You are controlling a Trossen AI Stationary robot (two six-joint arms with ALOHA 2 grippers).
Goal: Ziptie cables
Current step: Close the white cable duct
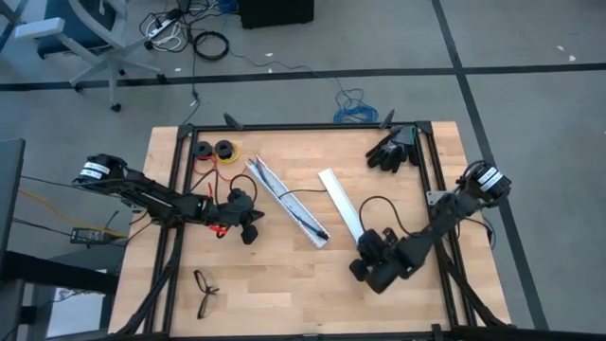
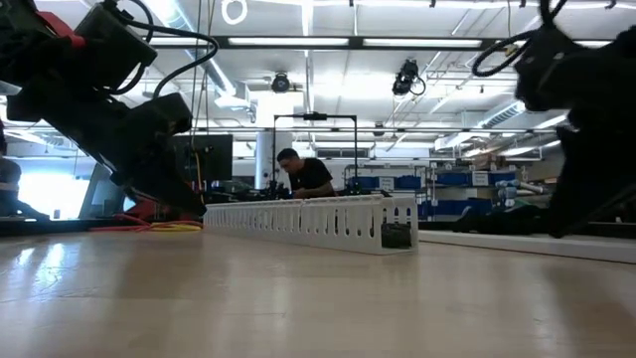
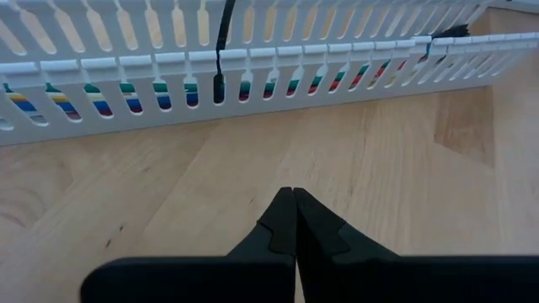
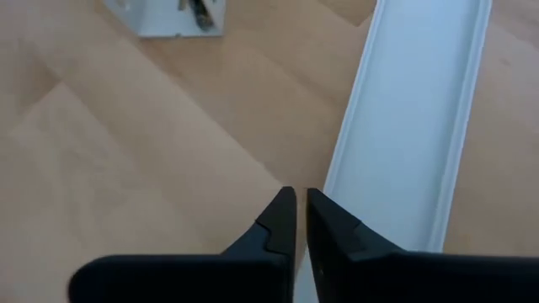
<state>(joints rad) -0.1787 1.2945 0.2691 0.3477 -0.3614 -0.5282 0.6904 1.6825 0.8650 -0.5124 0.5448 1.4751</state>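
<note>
The cables (image 3: 101, 99) sit inside the slotted white rail (image 1: 284, 201) mid-table, with the ziptie (image 1: 305, 220) lying across it. Left gripper (image 1: 248, 224) is clenched empty just left of the rail, and right gripper (image 1: 365, 258) sits by the flat white cover (image 1: 339, 204), fingers a hair apart, grasping nothing.

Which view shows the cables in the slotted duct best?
The left wrist view: the cables show as coloured stripes through the slotted duct. The high view shows only dark strands there; the low and right wrist views show none clearly.
</note>
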